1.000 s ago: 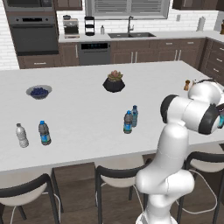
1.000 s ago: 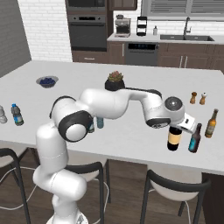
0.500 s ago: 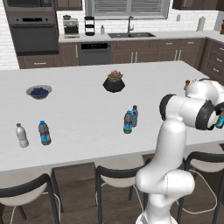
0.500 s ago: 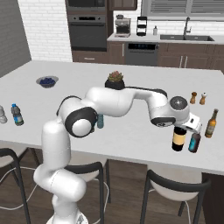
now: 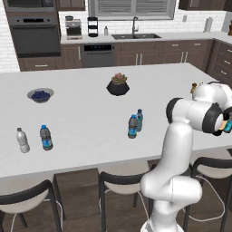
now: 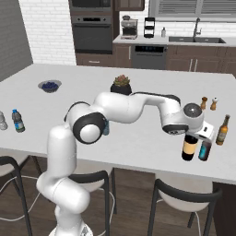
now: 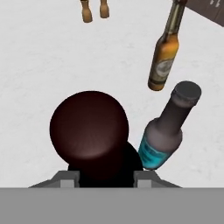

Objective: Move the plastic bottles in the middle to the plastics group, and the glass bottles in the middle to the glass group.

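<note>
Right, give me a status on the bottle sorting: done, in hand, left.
Done: nothing is fully released yet.
In hand: the hand is shut on the wine bottle, which stands beside the teal-blue bottle and near the amber bottle, so it has reached the glass group.
Left: letting go, then moving the two blue-capped bottles from mid-counter to the plastics pair.

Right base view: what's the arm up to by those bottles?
The end effector is closed on the neck of the dark wine bottle, holding it upright at the island's right end. It sits right beside the teal-labelled bottle, with the amber bottle just beyond. Whether it rests on the counter is unclear. Two blue-capped plastic bottles wait mid-counter.
</note>
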Robot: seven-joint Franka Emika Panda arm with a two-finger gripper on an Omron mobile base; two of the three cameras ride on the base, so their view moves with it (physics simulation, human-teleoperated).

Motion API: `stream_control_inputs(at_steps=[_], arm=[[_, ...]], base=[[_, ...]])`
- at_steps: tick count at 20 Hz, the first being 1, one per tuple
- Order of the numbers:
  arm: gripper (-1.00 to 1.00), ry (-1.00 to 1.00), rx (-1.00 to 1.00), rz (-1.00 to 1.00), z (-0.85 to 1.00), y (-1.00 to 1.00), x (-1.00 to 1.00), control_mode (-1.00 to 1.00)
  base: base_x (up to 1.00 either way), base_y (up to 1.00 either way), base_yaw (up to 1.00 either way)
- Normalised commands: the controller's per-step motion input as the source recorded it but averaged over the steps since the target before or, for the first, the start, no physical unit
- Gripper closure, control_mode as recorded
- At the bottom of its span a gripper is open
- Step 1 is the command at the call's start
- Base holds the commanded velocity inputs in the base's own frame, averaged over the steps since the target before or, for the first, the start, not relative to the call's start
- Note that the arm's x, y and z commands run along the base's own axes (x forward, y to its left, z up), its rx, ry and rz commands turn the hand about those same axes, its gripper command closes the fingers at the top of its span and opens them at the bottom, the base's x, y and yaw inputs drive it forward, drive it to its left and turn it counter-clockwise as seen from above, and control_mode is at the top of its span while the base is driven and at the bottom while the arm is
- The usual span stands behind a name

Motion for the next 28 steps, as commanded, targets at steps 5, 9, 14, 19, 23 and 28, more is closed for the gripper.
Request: stream_control_inputs(at_steps=[5,9,14,19,23,28], arm=[[1.0,0.0,0.0,0.0,-0.2,0.0,0.0,-1.0],[1.0,0.0,0.0,0.0,0.0,0.0,0.0,-1.0],[-1.0,0.0,-0.01,0.0,0.03,0.01,0.0,-1.0],[-1.0,0.0,-0.03,0.0,0.03,0.07,0.0,-1.0],[-1.0,0.0,-0.01,0.0,0.17,0.11,0.0,-1.0],[-1.0,0.0,0.0,0.0,0.1,0.47,-0.36,-1.0]], base=[[0.0,0.0,0.0],[0.0,0.0,0.0],[0.0,0.0,0.0],[0.0,0.0,0.0],[0.0,0.0,0.0],[0.0,0.0,0.0]])
